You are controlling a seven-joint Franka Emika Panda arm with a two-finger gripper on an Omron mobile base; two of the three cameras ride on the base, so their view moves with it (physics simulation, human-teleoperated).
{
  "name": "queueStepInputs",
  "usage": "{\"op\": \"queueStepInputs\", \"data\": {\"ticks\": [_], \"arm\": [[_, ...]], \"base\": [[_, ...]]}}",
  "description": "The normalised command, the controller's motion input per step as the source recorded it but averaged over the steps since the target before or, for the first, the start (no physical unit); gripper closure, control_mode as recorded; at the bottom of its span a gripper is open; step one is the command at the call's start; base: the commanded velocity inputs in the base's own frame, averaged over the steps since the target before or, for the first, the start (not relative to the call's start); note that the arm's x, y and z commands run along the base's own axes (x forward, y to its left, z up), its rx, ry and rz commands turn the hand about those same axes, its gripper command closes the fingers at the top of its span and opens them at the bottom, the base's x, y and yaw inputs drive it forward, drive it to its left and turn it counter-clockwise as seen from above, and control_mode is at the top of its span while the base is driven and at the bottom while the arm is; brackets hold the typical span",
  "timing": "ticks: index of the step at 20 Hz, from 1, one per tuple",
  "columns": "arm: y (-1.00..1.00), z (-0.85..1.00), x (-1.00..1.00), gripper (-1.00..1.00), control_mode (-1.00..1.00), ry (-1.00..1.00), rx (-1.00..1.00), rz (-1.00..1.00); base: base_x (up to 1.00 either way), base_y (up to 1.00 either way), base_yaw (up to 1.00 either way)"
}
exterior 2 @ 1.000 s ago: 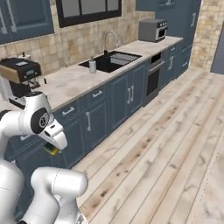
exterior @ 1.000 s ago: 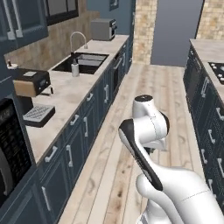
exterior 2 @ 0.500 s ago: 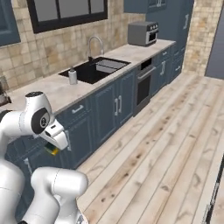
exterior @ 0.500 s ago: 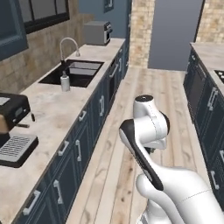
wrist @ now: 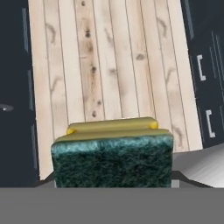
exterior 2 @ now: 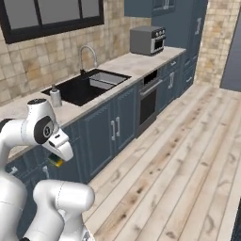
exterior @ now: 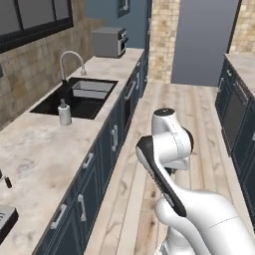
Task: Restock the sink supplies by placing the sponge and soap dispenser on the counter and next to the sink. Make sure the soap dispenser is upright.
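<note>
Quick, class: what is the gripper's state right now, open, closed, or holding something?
Gripper: closed on the sponge, carried above the wooden floor; its fingertips are hidden behind the sponge.

The sink [exterior: 79,97] was set in the table [exterior: 45,149], and the soap dispenser [exterior: 64,112] stood upright on the table, close to the sink's near edge. A toaster [exterior: 109,42] stood behind the sink at the table's far end. The sponge [wrist: 113,153] was in the claw [exterior 2: 57,160], above the floor [wrist: 109,61], in front of the cabinets [exterior 2: 106,134].
</note>
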Motion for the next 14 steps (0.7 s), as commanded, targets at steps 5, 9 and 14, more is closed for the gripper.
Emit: {"op": "queueStepInputs", "data": {"ticks": [5, 9, 14], "arm": [[0.0, 0.0, 0.0, 1.0, 1.0, 0.0, 0.0, 0.0], [0.0, 0.0, 0.0, 1.0, 1.0, 0.0, 0.0, 0.0], [0.0, 0.0, 0.0, 1.0, 1.0, 0.0, 0.0, 0.0]], "base": [[1.0, 0.0, 0.0], [1.0, -0.05, 0.0], [1.0, -0.18, 0.06]]}}
